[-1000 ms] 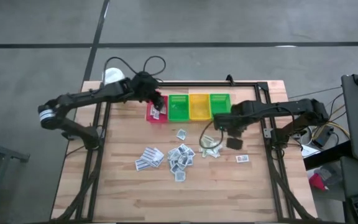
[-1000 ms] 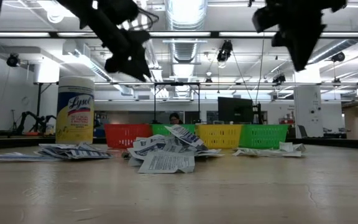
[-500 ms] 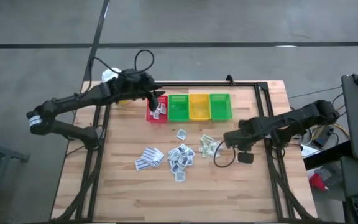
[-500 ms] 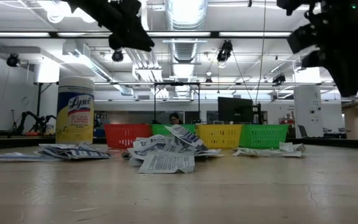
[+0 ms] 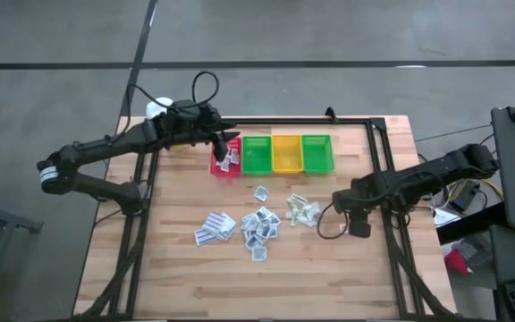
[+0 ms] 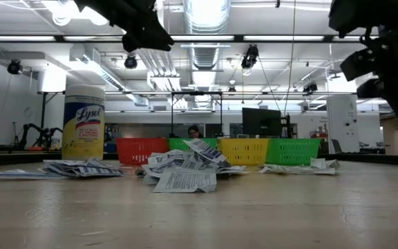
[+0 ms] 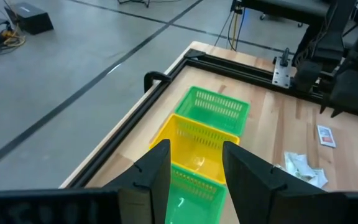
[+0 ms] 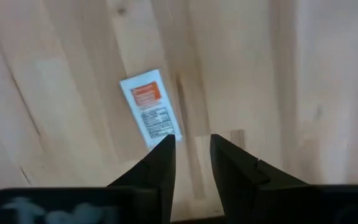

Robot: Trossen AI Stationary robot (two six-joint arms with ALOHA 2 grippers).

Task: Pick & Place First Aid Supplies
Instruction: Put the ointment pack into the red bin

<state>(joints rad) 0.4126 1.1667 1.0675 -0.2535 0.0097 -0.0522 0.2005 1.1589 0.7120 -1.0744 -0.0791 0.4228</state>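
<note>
I've swung the right gripper (image 8: 190,160) down from beside the green bin (image 5: 316,152) — its parted jaws now hang over an orange-printed sachet (image 8: 149,106); my left gripper (image 7: 194,171) lifted off the red bin (image 5: 224,166).

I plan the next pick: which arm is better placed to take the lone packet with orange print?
The right: its tool hangs open directly over that packet. The left tool is over the bins.

The left gripper (image 5: 225,146) hung with fingers parted; the right gripper (image 8: 191,158) pointed downward, fingers apart.
</note>
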